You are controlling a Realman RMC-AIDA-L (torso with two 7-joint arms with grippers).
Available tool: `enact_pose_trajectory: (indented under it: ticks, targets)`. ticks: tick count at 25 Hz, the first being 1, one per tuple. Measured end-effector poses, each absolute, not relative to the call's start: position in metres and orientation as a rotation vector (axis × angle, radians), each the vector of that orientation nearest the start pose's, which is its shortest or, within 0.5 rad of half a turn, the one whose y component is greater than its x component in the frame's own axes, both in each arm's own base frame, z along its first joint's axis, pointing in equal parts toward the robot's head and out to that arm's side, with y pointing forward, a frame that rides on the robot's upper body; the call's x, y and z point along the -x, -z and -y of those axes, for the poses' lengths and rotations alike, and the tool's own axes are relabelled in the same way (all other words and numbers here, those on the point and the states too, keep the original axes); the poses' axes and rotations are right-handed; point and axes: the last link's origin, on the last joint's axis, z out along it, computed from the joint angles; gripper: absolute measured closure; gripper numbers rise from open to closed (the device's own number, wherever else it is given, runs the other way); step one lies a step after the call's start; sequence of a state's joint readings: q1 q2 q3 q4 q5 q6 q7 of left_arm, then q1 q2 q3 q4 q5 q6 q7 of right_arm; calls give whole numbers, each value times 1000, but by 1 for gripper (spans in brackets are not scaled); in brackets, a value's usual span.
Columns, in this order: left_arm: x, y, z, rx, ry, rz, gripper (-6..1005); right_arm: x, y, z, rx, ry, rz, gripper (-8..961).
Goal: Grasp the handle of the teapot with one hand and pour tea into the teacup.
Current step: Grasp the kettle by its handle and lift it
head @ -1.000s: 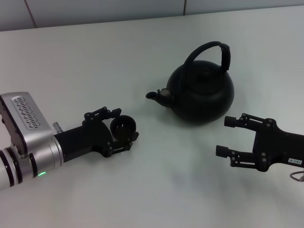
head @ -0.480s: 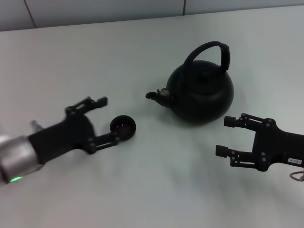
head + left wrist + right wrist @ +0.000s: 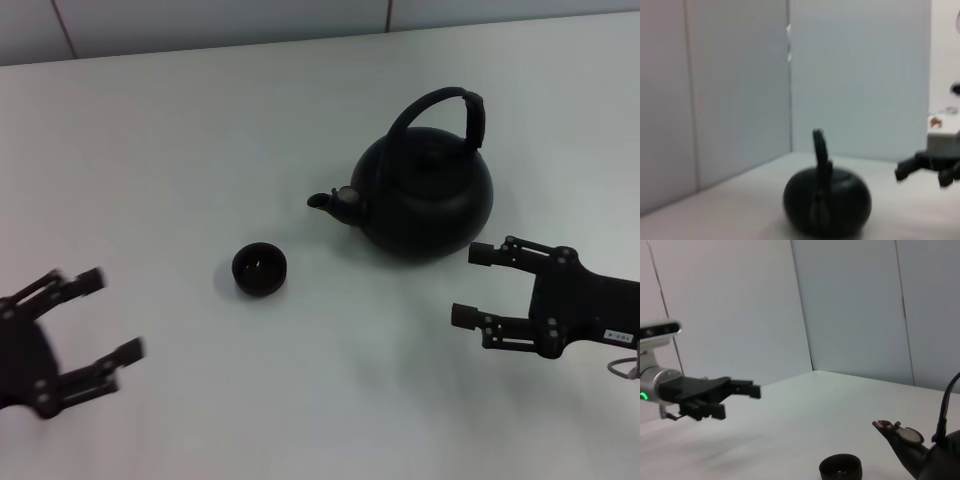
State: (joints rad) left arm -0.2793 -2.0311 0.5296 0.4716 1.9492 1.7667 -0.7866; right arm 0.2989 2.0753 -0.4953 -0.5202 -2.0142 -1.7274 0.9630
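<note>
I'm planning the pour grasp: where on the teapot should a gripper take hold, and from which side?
Probably the handle, at its arched top above the teapot. The open right gripper sits nearest, so approach from that side, opposite the spout facing the teacup.

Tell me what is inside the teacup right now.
In the head view the teacup stands alone on the white table, left of the teapot spout. Its inside looks dark, with a faint glint at the bottom; whether it holds any tea cannot be told.

Even bright light, soft shadows; left pincer motion-blurred; left wrist view soft.
</note>
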Motion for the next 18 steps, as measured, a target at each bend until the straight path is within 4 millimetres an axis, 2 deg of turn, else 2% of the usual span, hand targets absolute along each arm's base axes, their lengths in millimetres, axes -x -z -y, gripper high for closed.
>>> enact_pose_trajectory:
  ticks: [5, 12, 17, 18]
  targets:
    - [342, -26, -227, 2554, 787, 310, 139, -323, -1, -240, 2588, -846, -491, 143]
    - [356, -23, -224, 2578, 639, 319, 139, -322, 0, -243, 2588, -841, -483, 143]
    - [358, -23, -224, 2574, 625, 314, 139, -322, 0, -244, 2579, -845, -476, 143]
    - [358, -23, -224, 2572, 621, 316, 139, -323, -1, -241, 2524, -874, -453, 142]
